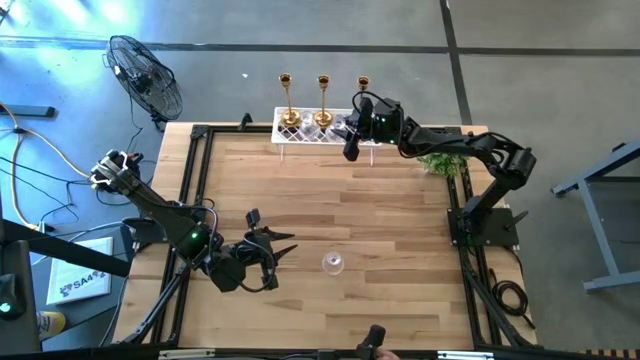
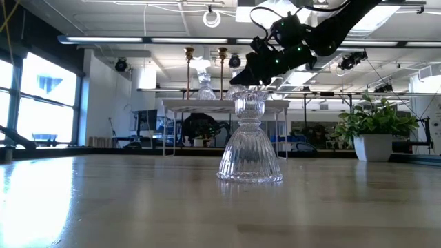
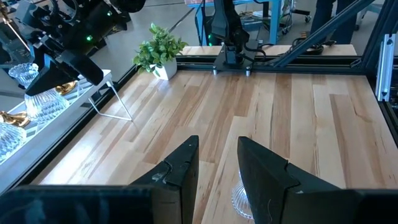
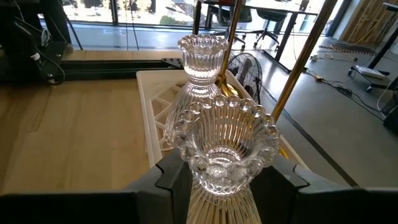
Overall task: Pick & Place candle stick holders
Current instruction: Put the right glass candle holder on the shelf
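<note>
Two arms, one glass holder each, more or less.

Left gripper (image 1: 283, 250) hangs high over the near-left part of the tabletop (image 1: 380, 210), fingers (image 3: 180, 171) spread a little with nothing between them, and a clear glass holder (image 1: 333, 263) stands upright on the wood just to its right. Further back, the white lattice rack (image 1: 300, 136) sits at the far edge with three gold candle stick holders (image 1: 323, 100) upright in a row along it and another glass holder (image 4: 200, 68) on it. Right gripper (image 1: 351, 150) is over the rack's right end, fingers (image 4: 168, 177) pinching the stem of a beaded glass holder (image 4: 225, 146) just below its cup. Small green plant (image 1: 441, 162) sits near the tabletop's far right corner.
</note>
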Motion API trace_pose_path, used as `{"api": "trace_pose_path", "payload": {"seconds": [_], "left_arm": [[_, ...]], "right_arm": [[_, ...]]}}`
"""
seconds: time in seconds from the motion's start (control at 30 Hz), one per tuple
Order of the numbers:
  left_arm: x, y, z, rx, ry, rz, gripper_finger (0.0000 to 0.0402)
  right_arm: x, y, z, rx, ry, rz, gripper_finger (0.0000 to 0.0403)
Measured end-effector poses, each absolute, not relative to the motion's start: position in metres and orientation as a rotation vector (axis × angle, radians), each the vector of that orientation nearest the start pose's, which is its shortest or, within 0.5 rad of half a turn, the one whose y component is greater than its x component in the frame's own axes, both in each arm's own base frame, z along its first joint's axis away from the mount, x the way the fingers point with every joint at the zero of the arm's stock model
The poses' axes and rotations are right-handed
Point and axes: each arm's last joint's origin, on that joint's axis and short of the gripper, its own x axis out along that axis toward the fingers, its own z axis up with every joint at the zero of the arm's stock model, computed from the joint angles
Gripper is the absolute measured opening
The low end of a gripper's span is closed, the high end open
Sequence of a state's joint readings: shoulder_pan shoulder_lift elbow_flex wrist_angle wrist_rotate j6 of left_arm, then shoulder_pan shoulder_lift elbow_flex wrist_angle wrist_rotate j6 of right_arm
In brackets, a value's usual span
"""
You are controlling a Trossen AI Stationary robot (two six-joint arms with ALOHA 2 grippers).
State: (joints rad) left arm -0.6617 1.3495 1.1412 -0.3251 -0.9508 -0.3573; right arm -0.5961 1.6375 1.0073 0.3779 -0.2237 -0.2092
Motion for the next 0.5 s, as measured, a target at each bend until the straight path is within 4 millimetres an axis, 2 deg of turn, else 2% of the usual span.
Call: {"api": "trace_pose_path", "payload": {"seconds": [0.27, 0.5], "left_arm": [[0.2409, -0.1577, 0.3261, 0.036, 0.313, 0.341, 0.0108], [0.2403, -0.1572, 0.3248, 0.042, 0.324, 0.344, 0.0108]], "right_arm": [[0.3046, -0.1990, 0.2470, -0.082, 0.267, -0.351, 0.0132], [0.3048, -0.1990, 0.2473, -0.085, 0.266, -0.350, 0.0159]]}}
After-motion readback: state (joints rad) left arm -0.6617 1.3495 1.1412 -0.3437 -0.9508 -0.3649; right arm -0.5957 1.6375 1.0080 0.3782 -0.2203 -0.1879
